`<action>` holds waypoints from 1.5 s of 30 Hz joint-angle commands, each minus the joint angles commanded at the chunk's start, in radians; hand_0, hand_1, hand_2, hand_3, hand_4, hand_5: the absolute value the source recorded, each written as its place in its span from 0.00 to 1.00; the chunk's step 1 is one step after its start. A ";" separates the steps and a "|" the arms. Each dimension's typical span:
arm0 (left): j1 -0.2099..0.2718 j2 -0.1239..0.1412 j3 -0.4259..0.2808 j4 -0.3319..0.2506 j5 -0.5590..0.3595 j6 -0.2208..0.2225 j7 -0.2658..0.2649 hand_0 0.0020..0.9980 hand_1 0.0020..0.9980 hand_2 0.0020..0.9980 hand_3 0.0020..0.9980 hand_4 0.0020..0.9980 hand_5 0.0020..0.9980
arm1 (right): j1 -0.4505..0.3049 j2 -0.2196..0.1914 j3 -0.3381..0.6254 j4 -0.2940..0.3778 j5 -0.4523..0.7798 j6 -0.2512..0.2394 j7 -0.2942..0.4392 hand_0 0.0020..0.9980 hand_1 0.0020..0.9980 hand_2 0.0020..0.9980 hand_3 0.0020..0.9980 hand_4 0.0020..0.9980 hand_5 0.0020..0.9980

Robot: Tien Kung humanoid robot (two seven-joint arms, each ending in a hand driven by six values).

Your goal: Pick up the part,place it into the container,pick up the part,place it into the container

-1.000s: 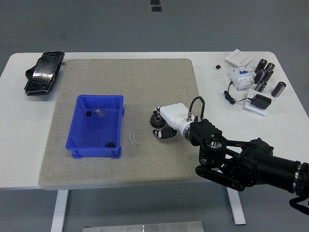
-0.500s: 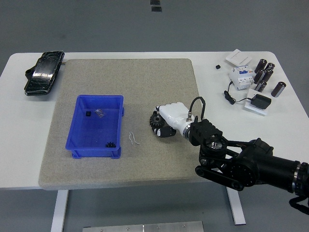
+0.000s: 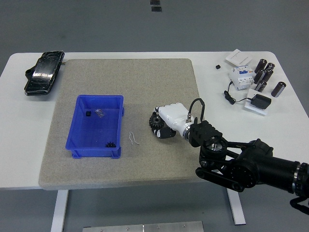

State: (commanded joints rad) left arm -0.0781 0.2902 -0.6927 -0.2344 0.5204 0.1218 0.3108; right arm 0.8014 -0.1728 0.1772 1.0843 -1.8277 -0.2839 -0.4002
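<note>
The gear (image 3: 155, 122), a black toothed part, lies on the grey mat (image 3: 159, 87) to the right of the blue container (image 3: 77, 140), and my right robot hand (image 3: 164, 124) sits directly on it. My black right arm (image 3: 246, 164) reaches in from the lower right, low over the desk (image 3: 14, 121), wrist turned so the white knuckles face up. My fingers curl down around the gear, grasping it against the mat. A thin wire clip (image 3: 133, 138) rests between container and gear
</note>
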 joint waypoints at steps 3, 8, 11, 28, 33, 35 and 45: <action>0.000 0.000 -0.001 0.000 0.000 0.001 0.000 0.68 0.64 0.61 0.59 0.65 0.28 | 0.001 -0.006 0.017 0.026 0.004 -0.007 0.002 0.37 0.53 0.41 0.51 0.47 0.10; 0.000 0.000 0.001 0.000 -0.003 0.001 -0.001 0.68 0.64 0.61 0.59 0.65 0.29 | 0.010 -0.010 0.062 0.107 0.000 -0.022 0.003 0.37 0.53 0.41 0.52 0.43 0.08; 0.001 0.000 0.000 0.000 -0.002 0.001 0.000 0.68 0.64 0.61 0.59 0.65 0.29 | 0.019 0.000 0.085 0.162 -0.011 -0.032 0.001 0.37 0.53 0.41 0.52 0.42 0.08; -0.002 0.004 -0.011 -0.003 0.016 0.000 0.008 0.68 0.64 0.61 0.59 0.66 0.29 | 0.137 0.166 -0.026 0.207 -0.151 -0.008 -0.001 0.61 0.67 0.66 0.65 0.45 0.26; -0.002 0.005 -0.013 -0.003 0.020 -0.001 0.009 0.68 0.64 0.61 0.59 0.66 0.29 | 0.137 0.173 -0.053 0.169 -0.142 0.022 -0.008 0.61 0.67 0.66 0.65 0.45 0.26; -0.002 0.006 -0.013 -0.003 0.020 0.000 0.009 0.68 0.64 0.61 0.59 0.66 0.29 | 0.135 0.173 -0.063 0.159 -0.138 0.031 -0.012 0.76 0.81 0.80 0.70 0.55 0.35; -0.004 0.005 -0.009 -0.003 0.018 -0.001 0.007 0.68 0.64 0.61 0.59 0.66 0.29 | 0.126 0.173 -0.084 0.145 -0.111 0.038 -0.016 0.81 0.85 0.84 0.73 0.55 0.35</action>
State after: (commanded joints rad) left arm -0.0823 0.2955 -0.7018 -0.2371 0.5383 0.1205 0.3179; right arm 0.9276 0.0000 0.0936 1.2294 -1.9385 -0.2462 -0.4163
